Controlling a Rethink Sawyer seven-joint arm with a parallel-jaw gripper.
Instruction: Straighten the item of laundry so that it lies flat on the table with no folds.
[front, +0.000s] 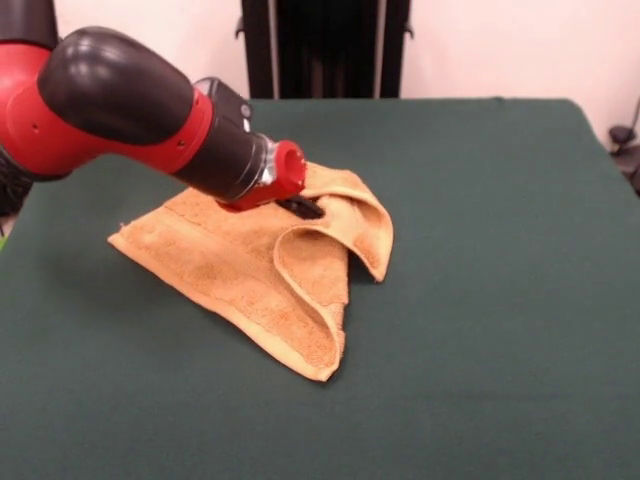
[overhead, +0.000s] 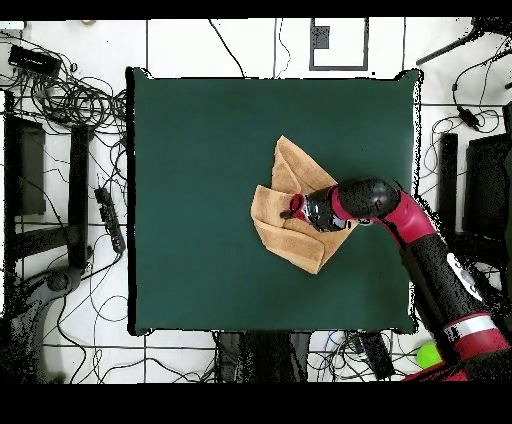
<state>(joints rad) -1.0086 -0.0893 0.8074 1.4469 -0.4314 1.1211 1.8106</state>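
Note:
The item of laundry (front: 225, 265), an orange-tan terry towel, lies crumpled near the middle of the dark green table (front: 490, 300). One part is spread flat toward the left. Its right part is doubled over into raised, arched folds. My gripper (front: 302, 208) comes in low from the left and is buried in the top of those folds, shut on a pinch of cloth. Only its dark tips show. From overhead, the towel (overhead: 285, 235) forms an irregular folded shape right of the table's (overhead: 200, 200) centre, with the gripper (overhead: 294, 208) over its middle and the arm reaching in from the lower right.
A black stand (front: 325, 45) rises behind the table's far edge. Seen from overhead, cables (overhead: 75, 100) and dark equipment (overhead: 25, 165) lie on the floor around the table. A green ball (overhead: 428, 354) sits on the floor near the robot's base.

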